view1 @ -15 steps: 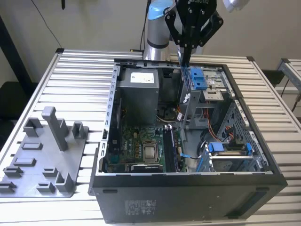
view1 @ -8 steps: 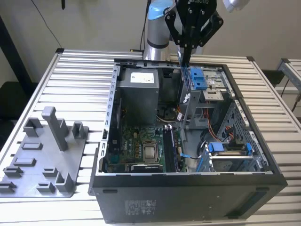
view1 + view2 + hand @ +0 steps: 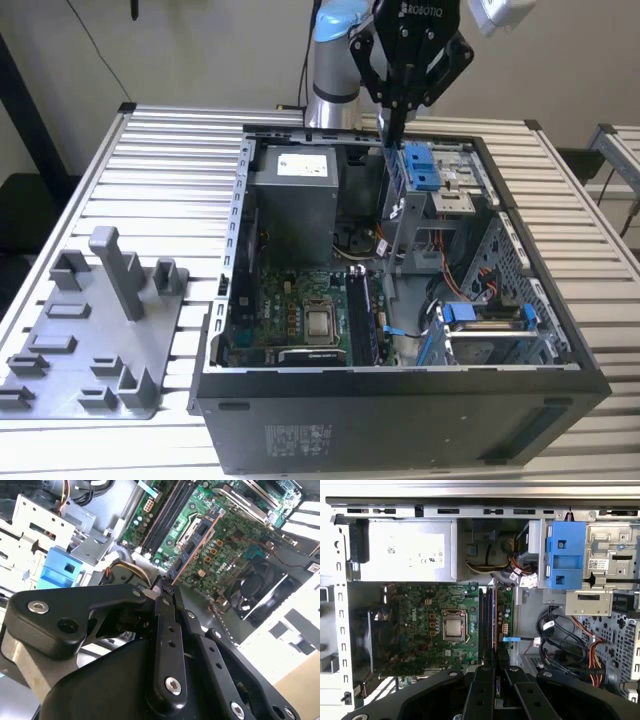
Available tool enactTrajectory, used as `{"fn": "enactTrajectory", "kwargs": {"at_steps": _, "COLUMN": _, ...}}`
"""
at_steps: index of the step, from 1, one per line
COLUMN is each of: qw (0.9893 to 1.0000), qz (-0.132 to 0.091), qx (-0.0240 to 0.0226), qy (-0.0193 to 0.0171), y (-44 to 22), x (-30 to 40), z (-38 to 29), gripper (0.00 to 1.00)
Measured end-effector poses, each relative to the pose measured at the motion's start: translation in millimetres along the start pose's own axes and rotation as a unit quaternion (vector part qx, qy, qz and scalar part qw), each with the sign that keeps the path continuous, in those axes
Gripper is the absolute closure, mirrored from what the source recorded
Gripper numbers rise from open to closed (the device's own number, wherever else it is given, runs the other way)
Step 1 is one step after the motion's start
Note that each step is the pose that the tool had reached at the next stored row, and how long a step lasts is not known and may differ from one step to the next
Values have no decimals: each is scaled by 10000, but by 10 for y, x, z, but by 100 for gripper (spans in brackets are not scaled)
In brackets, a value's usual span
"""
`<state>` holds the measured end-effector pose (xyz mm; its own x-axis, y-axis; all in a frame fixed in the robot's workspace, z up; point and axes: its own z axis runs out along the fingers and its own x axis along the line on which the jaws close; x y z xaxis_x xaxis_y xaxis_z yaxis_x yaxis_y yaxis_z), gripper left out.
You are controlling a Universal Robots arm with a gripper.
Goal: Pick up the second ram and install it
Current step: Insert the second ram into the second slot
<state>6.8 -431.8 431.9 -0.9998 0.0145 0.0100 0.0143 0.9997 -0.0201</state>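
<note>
My gripper [image 3: 393,100] hangs above the open computer case [image 3: 400,400], over its rear half near the blue drive bracket [image 3: 420,165]. It is shut on the second ram [image 3: 387,130], a thin dark stick that points down from the fingertips. In the second wrist view the gripper [image 3: 167,587] pinches the ram [image 3: 200,540] edge-on, its copper edge showing against the green motherboard [image 3: 235,535]. In the first wrist view the gripper [image 3: 496,669] holds the ram [image 3: 496,625] as a thin line just beside the long black slots [image 3: 485,620].
Inside the case are a grey power supply [image 3: 295,200], the processor socket [image 3: 320,322], a black fan [image 3: 255,590] and cable bundles [image 3: 555,640] by the drive cages. A grey fixture with upright pegs [image 3: 100,320] lies on the slatted table at the exterior view's left.
</note>
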Motion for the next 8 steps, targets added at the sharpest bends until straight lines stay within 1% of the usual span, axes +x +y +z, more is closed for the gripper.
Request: {"fn": "enactTrajectory", "kwargs": {"at_steps": 8, "qw": 10000, "qz": 0, "qx": 0, "qy": 0, "y": -19, "x": -1, "z": 73, "gripper": 86}}
